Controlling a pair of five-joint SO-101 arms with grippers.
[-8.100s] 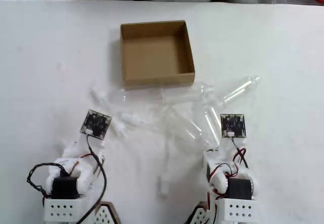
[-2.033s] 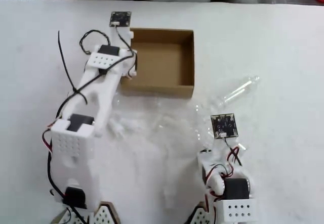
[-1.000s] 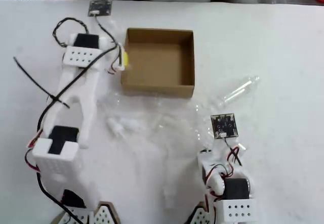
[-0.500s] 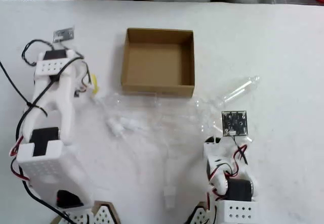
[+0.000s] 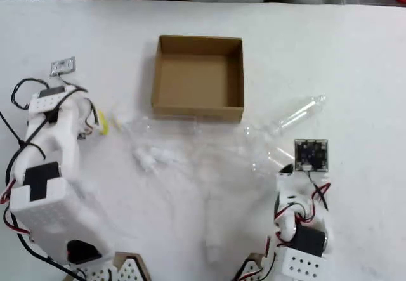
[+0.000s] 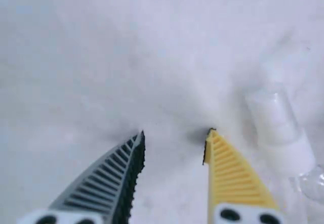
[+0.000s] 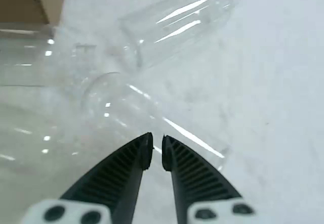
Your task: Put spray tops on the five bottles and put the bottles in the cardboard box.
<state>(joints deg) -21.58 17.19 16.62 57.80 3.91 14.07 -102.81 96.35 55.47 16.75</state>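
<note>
Left gripper [image 6: 175, 133]: partly open, nothing between the grey and yellow fingers, tips down over bare table [image 5: 355, 52] near the left edge, roughly level with the box's near wall. A whitish cylinder [image 6: 276, 125] sits just beside the yellow finger, not touched; spray top or bottle neck, can't tell. Right gripper [image 7: 156, 144]: almost closed with only a thin slit between the tips, holding nothing. Its tips are over a side-lying bottle [image 7: 121, 102]; contact can't be told. Cardboard box [image 5: 198, 77]: upright, open top, empty, toward the far edge at about mid-width. A heap of clear bottles [image 5: 216, 141] lies on its sides between the box's near wall and the arm bases, the bottles overlapping and hard to count. An angled bottle [image 5: 299, 111] lies off the box's near right corner, pointing at the table's far right corner. It is apart from the box, and its lower end runs into the heap. White spray tops [image 5: 151, 157] lie loose on the left side of the heap. A single spray top [image 5: 212, 250] lies near the near edge, between the two arm bases.
</note>
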